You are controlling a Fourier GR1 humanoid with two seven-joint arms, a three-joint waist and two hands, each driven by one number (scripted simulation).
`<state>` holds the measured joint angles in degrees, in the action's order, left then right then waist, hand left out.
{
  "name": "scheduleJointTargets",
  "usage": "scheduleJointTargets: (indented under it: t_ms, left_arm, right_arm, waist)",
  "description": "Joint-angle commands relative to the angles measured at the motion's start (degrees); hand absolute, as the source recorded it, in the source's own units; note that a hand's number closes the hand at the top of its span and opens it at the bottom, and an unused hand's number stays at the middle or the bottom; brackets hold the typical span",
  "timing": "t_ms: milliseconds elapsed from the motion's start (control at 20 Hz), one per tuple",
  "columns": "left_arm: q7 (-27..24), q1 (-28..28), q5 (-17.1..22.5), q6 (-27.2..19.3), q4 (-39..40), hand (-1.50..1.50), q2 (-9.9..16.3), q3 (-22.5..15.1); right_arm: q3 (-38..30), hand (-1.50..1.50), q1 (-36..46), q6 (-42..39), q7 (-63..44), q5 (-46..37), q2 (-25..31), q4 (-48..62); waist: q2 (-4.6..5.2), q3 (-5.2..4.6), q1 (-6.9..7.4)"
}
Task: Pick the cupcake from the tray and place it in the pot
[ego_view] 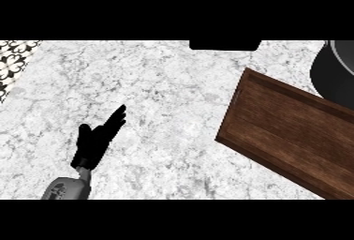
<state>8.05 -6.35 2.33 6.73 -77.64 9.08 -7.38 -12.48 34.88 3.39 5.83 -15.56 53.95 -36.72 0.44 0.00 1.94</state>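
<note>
A dark wooden tray [290, 136] lies tilted across the right side of the marble counter, and I see no cupcake on the part that shows. Behind it, at the upper right edge, is the black pot [335, 75], only partly in view. My left hand [97, 138] rests over the counter at the lower left, fingers straight and pointing up and to the right, holding nothing. It is well apart from the tray. My right hand does not show.
A black object [224, 44] sits at the counter's far edge, top centre. A patterned black-and-white tile strip [14, 61] runs along the upper left corner. Bare marble [166, 93] stretches between my left hand and the tray.
</note>
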Motion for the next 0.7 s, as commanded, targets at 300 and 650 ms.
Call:
scheduleJointTargets:
  t_ms: [300, 650]
  left_arm:
    - [1.57, -0.38, -0.61, 0.62, -2.2, 0.0, -0.58, -1.06]
    - [0.58, -2.37, 0.31, 2.5, 0.11, 0.0, 0.67, 0.53]
  right_arm:
    - [11.72, 1.5, 11.3, 4.67, -5.4, -16.68, -2.44, 13.63]
    - [18.12, 1.5, 17.06, -2.13, -13.64, -24.35, -6.54, 22.04]
  waist:
    - [0.8, 0.14, 2.49]
    - [1.17, 0.16, 3.0]
